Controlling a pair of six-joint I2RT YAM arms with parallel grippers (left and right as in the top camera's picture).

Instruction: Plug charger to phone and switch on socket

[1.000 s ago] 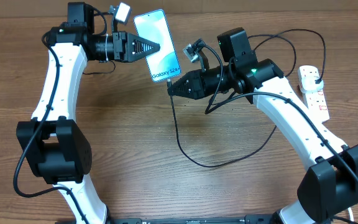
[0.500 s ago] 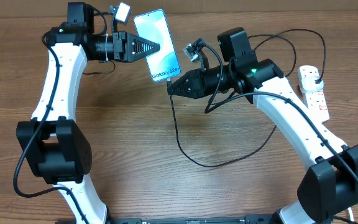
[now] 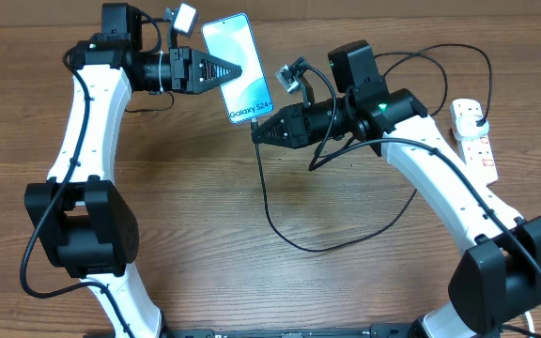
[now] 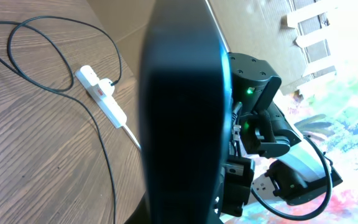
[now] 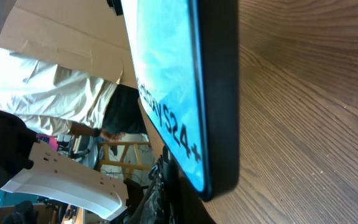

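Brown wood-grain worktop (image 3: 205,235) fills the overhead view, and the work sits in its upper middle. The slim rectangular smartphone with a lit blue-to-white screen, the phone (image 3: 242,52), is held off the surface, tilted, by the left arm's fingers (image 3: 233,69), which are closed on its left edge. In the left wrist view its dark shape fills the middle of the frame. The right arm's fingers (image 3: 263,132) are pinched narrow on the connector end of the long thin black cable, the charger (image 3: 269,202), right at the phone's lower edge beside the "Galaxy S24" text. The cable loops down across the middle of the frame and back up to the right. Whether the tip is seated in the port cannot be told, since the fingers hide it and the right wrist view shows only the phone's edge and screen. At the far right the white oblong power strip with red switches, the socket (image 3: 477,145), lies well apart from both arms, with a white plug (image 3: 478,114) in it. So the plugging step looks under way or barely finished, and the switching seems left to do.
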